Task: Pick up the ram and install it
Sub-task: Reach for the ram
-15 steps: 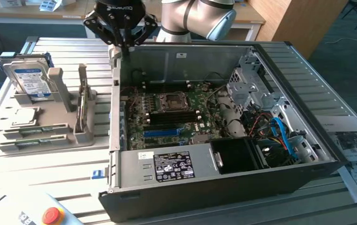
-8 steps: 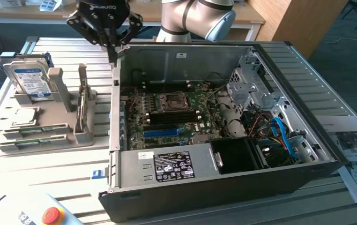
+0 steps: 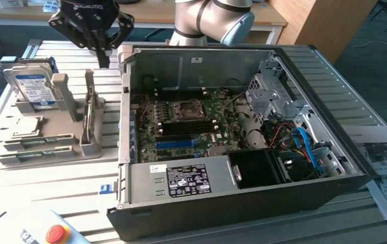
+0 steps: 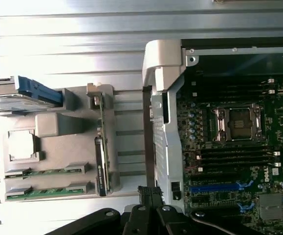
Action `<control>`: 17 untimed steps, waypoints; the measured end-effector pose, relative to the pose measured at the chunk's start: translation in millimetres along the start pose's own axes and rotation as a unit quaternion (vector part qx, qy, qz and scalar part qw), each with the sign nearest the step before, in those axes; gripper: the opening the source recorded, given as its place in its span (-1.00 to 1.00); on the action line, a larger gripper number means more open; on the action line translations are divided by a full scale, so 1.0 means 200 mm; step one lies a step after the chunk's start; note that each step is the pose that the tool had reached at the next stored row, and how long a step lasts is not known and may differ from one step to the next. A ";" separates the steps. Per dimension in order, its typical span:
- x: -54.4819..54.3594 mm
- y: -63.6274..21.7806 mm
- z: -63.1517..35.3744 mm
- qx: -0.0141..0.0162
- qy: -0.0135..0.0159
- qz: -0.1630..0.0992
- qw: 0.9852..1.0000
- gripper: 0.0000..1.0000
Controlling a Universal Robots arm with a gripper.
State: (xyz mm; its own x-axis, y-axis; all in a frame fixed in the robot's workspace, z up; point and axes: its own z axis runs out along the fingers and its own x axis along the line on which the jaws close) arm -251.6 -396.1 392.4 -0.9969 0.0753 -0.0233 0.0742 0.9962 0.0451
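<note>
The pincer (image 3: 103,60), its tips pressed together on nothing, was seen in open air at the exterior frame's upper left, above the expansion card (stood on edge in the grey holder (image 3: 63,154)), just beside the rim of the computer case (image 3: 123,127).

Open space above holder (image 3: 55,124), case wall (image 3: 124,112) beside
</note>
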 end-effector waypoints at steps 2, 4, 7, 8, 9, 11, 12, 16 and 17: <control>0.04 -0.002 -0.001 0.000 0.000 0.000 1.000 -0.80; 0.08 -0.005 -0.002 0.000 0.000 0.000 1.000 -0.80; 0.15 -0.008 -0.004 0.000 0.000 0.000 1.000 -0.80; 0.17 -0.009 -0.004 0.000 0.000 0.000 1.000 -0.80; 0.19 -0.011 -0.005 0.000 0.000 0.000 1.000 -0.80; 0.23 -0.013 -0.006 0.000 0.000 0.000 1.000 -0.80; 0.25 -0.014 -0.006 0.000 0.000 0.000 1.000 -0.80; 0.34 -0.018 -0.008 0.000 0.000 0.000 1.000 -0.80; 0.36 -0.019 -0.008 0.000 0.000 0.000 1.000 -0.80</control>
State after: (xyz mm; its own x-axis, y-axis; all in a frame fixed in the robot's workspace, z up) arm -322.8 -394.7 392.3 -0.9969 0.0753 -0.0233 0.0742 0.9962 0.0451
